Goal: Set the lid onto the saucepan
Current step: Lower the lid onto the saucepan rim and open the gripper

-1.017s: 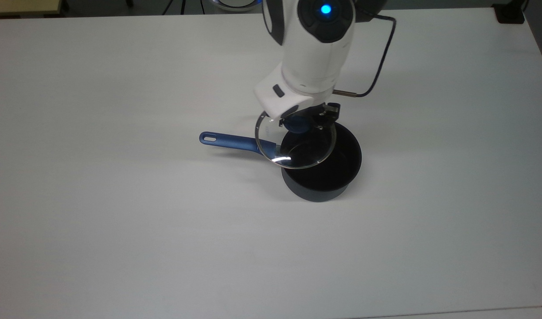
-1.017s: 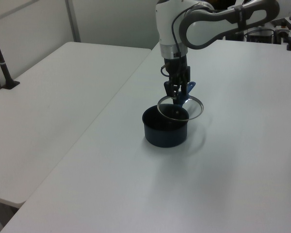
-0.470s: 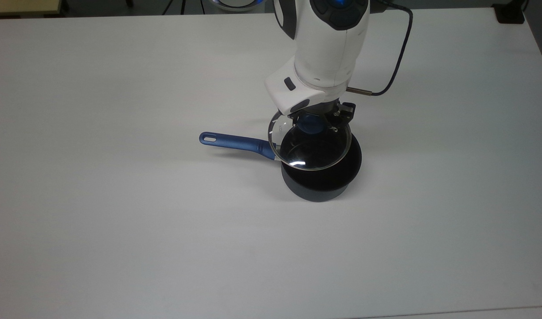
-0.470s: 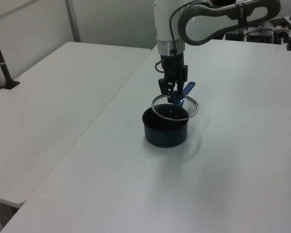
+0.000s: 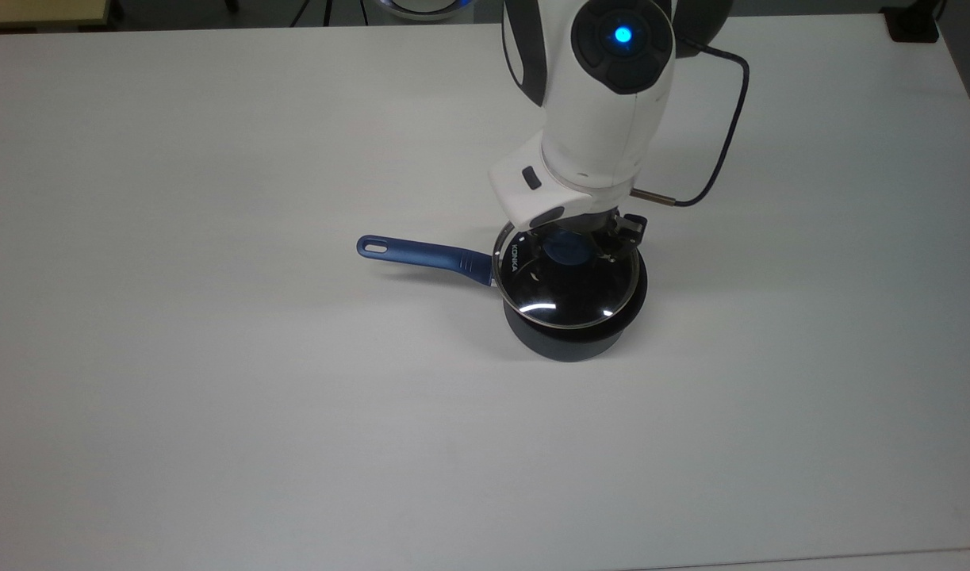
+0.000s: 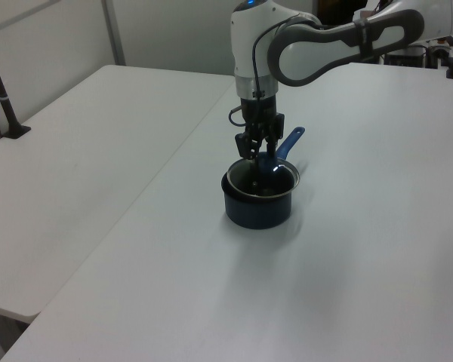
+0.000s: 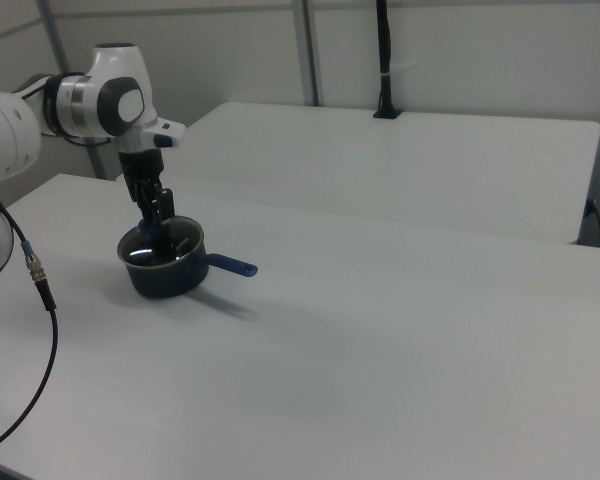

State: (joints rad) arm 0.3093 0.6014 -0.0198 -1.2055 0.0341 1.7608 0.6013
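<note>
Reading the top view from its left to its right, I see the long blue handle (image 5: 421, 255), with a hole at its free end, lying level above the white table (image 5: 215, 396) and joining the saucepan (image 5: 573, 337), a dark navy pot standing upright. Over the pot's mouth lies the lid (image 5: 568, 297), a clear glass disc with a steel rim and "KONKA" lettering near its edge on the top view's left; it appears to sit level on or just above the rim, and I cannot tell whether the two touch. My gripper (image 5: 578, 242) comes down from the white wrist directly above, its fingers clenched on the lid's blue knob (image 5: 568, 250). A dark cable (image 5: 730, 119) loops from the wrist toward the top view's right. In the left view, the gripper (image 6: 258, 149) stands vertical over the saucepan (image 6: 258, 207), whose handle points away toward the left view's upper right. In the right view, the saucepan (image 7: 163, 272) sits near the right view's left, its handle pointing to the right view's right.
</note>
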